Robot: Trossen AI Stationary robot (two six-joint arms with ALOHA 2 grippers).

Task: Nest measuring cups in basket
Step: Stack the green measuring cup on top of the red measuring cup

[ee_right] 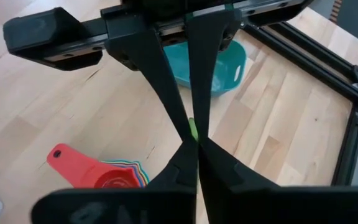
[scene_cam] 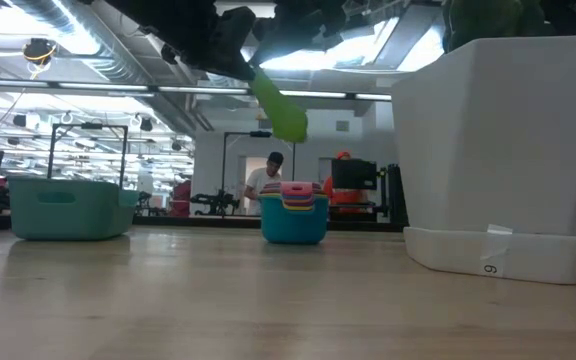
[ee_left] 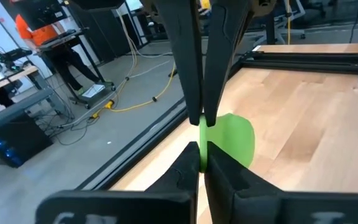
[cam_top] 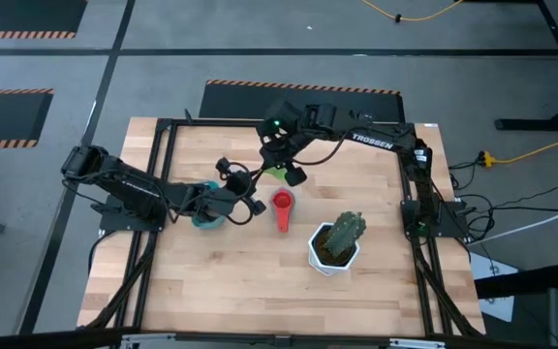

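Both hands are clenched on the same green measuring cup, fingertip to fingertip above the middle of the surface, slightly to the far side. It reads as a hand-over in mid-air. Your left hand pinches a thin green edge with the rounded bowl showing just beyond its tips, and your right hand faces it, shut on a narrow sliver of the same green plastic. With the two grips this close, my judgement is that one hand must let go before either arm moves, or the cup will twist between them. The cup is smooth, matte plastic with a rounded bowl; its edge gives the fingers little to bite on. The turquoise basket sits on the left part of the surface, under your left arm, a rounded-corner plastic tub with a slot handle in its end wall; I cannot tell whether anything is in it. The other measuring cups stand nested outside it, just right of the basket and near the middle: a red cup on top with its handle sticking out, and coloured rims fanned beneath it. Right of them stands a white faceted pot with a green plant, hard and glossy. The surface is pale wood planking.
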